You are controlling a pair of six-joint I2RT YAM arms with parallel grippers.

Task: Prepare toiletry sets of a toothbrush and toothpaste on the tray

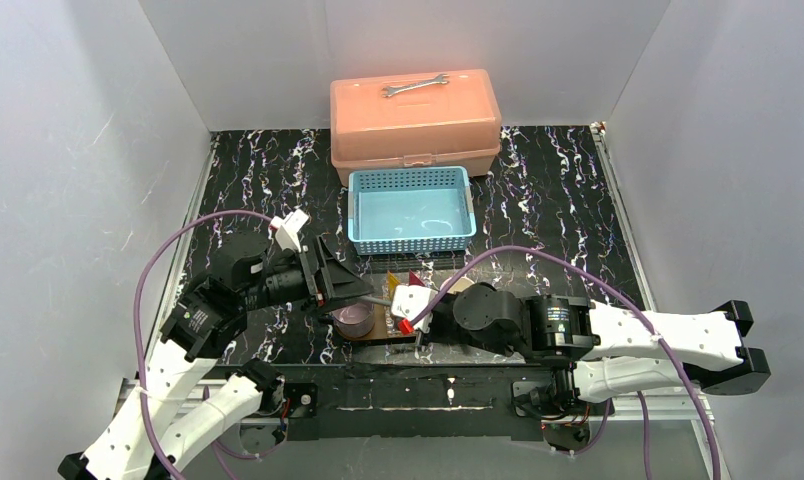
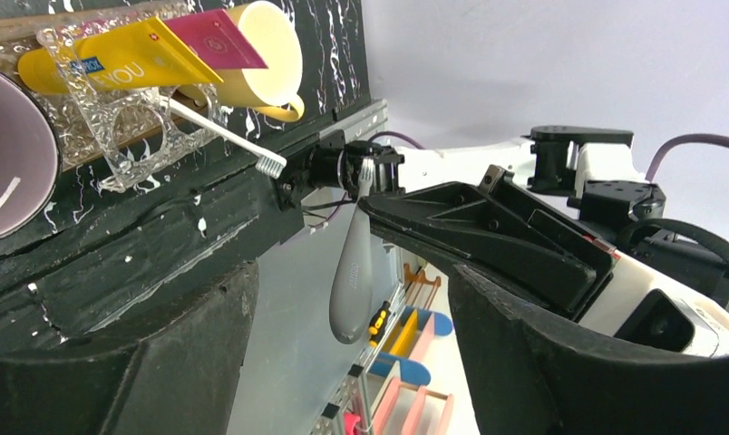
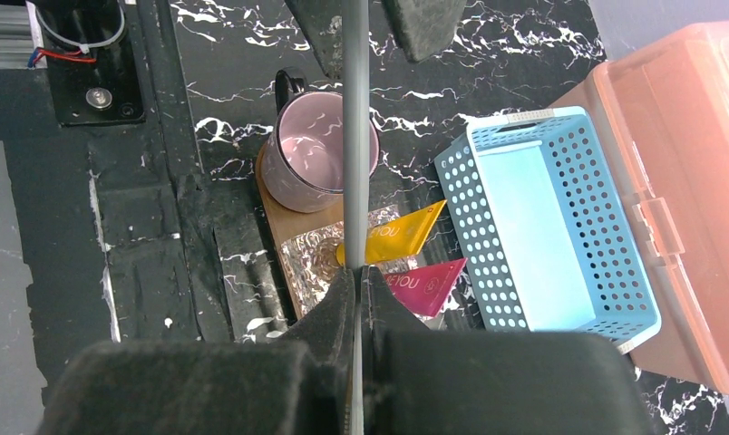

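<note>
1. Top view: the tray (image 1: pixel 382 330), lower centre, is mostly covered, and the finger states are unreadable there.
2. Right wrist view: the right gripper (image 3: pixel 356 299) pinches a grey toothbrush (image 3: pixel 354 109); yellow toothpaste (image 3: pixel 399 236) and a magenta tube (image 3: pixel 424 285) lie on the tray, centre.
3. Left wrist view alone: the left gripper (image 2: pixel 343 304) has its fingers spread, with the brush between them, untouched.

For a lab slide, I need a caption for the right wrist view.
Right gripper clamps a grey toothbrush, with tray, mug, yellow tube and pink tube below.
</note>
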